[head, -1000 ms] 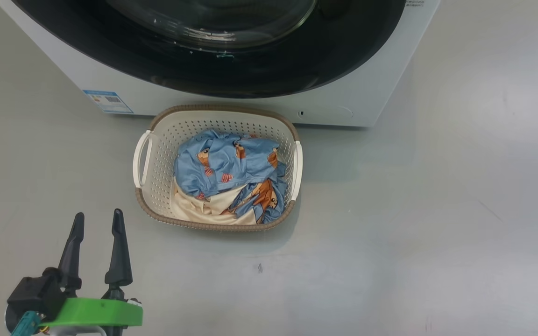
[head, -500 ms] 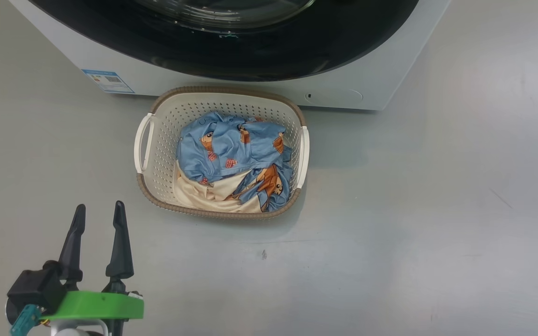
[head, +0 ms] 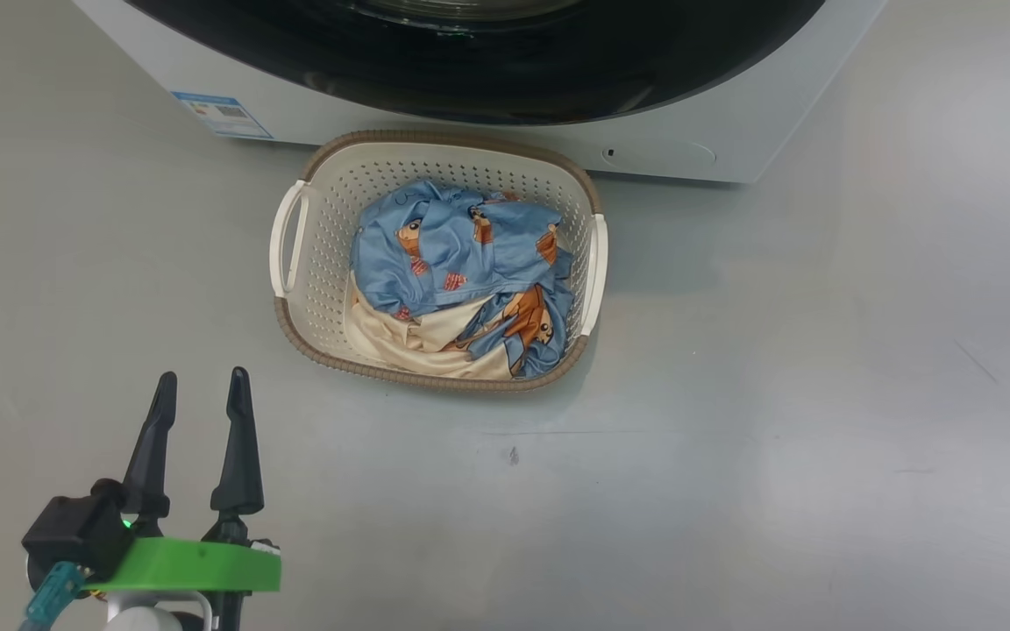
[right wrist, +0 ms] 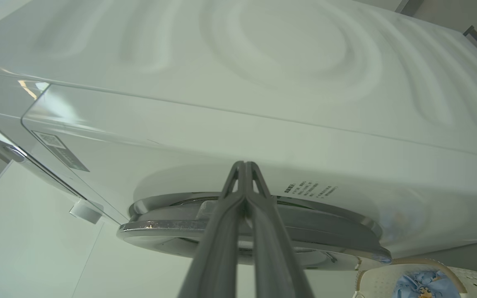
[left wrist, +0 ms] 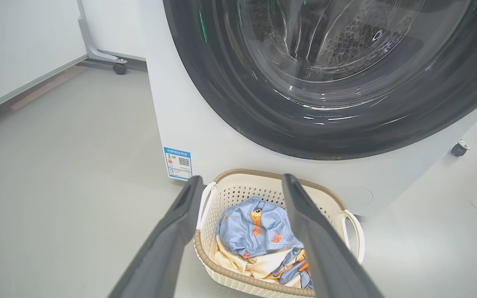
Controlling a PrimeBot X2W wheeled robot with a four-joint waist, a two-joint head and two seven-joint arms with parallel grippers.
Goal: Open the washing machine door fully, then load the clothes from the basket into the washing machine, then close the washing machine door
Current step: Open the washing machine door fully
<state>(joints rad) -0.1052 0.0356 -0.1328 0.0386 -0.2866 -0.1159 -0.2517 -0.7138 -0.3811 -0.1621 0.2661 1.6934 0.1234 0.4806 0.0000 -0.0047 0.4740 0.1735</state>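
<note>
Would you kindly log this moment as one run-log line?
washing machine door: looks closed | clothes: in basket | left gripper: open, empty | right gripper: shut, by door rim

We see bright, even light; the basket [head: 435,138] casts a soft shadow rightward on the floor [head: 777,394]; white glints streak the washing machine door [left wrist: 238,111]; near fingers [left wrist: 164,256] blur.
</note>
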